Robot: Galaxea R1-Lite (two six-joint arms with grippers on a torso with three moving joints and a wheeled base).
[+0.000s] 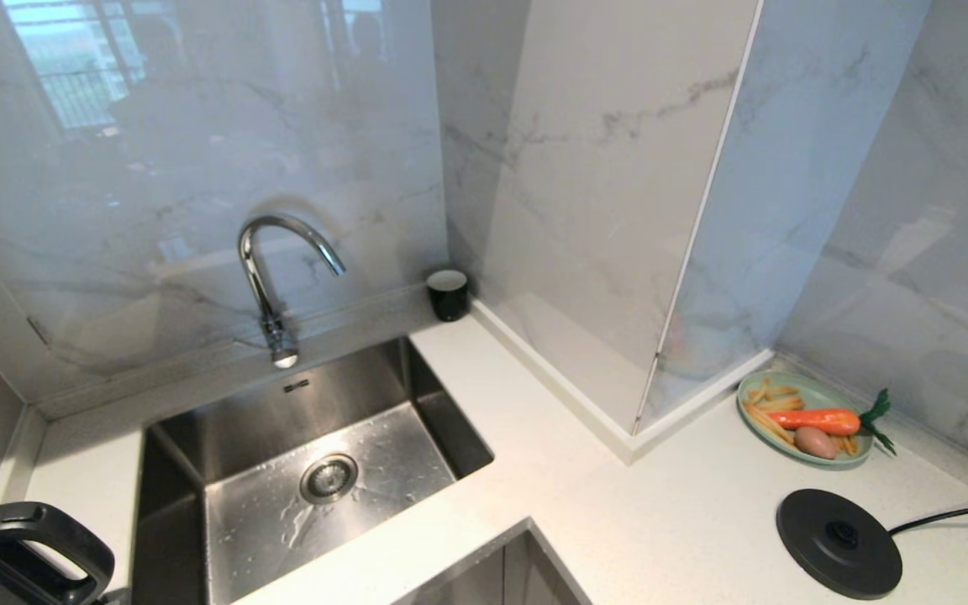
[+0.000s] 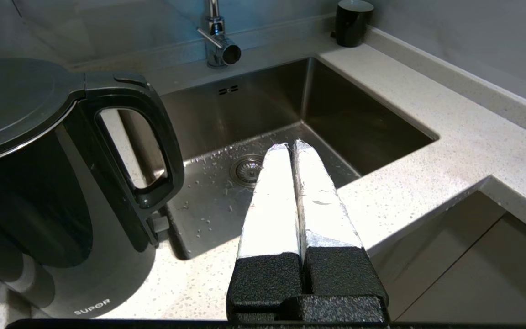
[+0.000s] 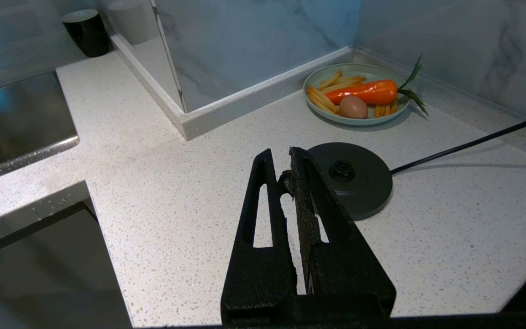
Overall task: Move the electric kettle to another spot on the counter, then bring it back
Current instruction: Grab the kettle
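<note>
The glossy black electric kettle [image 1: 22, 555] stands on the white speckled counter [image 1: 660, 521] at the near left, left of the sink, with its loop handle toward the sink. In the left wrist view the kettle [image 2: 39, 183] is close beside my left gripper [image 2: 290, 145], which is shut, empty and apart from the handle, hanging over the counter [image 2: 427, 183] at the sink's front edge. My right gripper [image 3: 281, 157] hovers shut and empty above the counter [image 3: 176, 205], just short of the round base. Neither arm shows in the head view.
A flat black base disc [image 1: 839, 542] with a cord lies at the near right, also in the right wrist view [image 3: 352, 178]. A green plate [image 1: 744, 407] of toy food sits behind it. The steel sink [image 1: 417, 386], faucet [image 1: 270, 277] and a black cup [image 1: 448, 294] fill the back left.
</note>
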